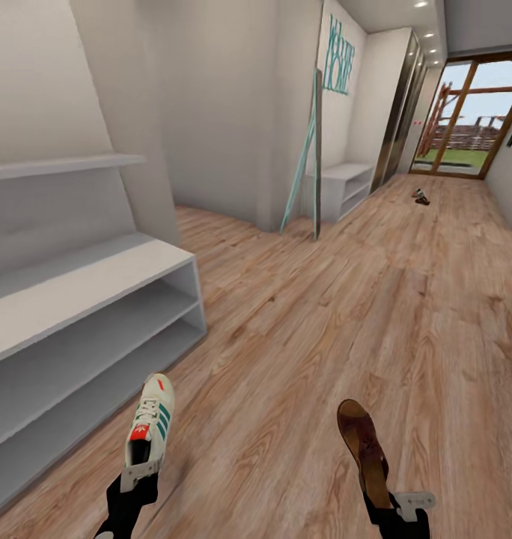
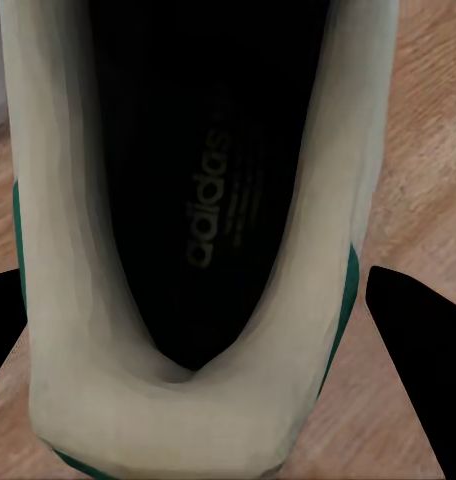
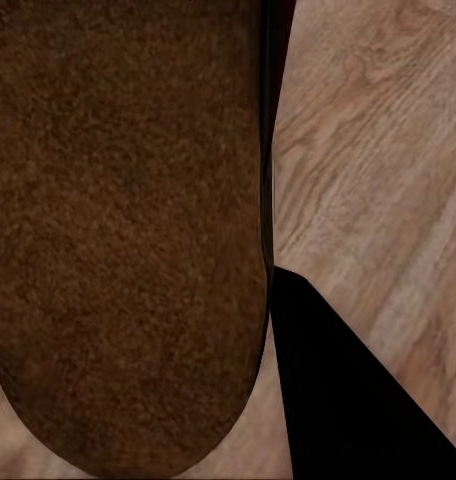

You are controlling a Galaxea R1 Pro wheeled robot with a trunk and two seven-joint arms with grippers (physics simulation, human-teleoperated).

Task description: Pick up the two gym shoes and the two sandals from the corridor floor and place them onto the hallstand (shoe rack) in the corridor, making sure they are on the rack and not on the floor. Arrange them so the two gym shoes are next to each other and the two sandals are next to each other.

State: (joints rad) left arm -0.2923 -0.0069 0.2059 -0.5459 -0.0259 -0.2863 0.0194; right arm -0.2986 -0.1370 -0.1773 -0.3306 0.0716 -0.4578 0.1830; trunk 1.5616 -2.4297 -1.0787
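arms: black | left claw [image 1: 141,470]: black | right claw [image 1: 407,503]: black

- One white lace-up sneaker with green side stripes and a red-orange tongue patch [image 1: 151,427] is counted.
- One brown leather sandal [image 1: 364,449] is counted near the camera.
- Two small items, one whitish and one dark, too distant to identify, are seen far down the floor.
- Two pale grey-white shoe racks are counted: one close [image 1: 76,329], one further away [image 1: 346,187].

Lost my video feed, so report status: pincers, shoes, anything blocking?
Left pincer shut on gym shoe. Right pincer shut on sandal. Hallstand close at left, tiers bare. More footwear lies far down the corridor floor; nothing blocking.
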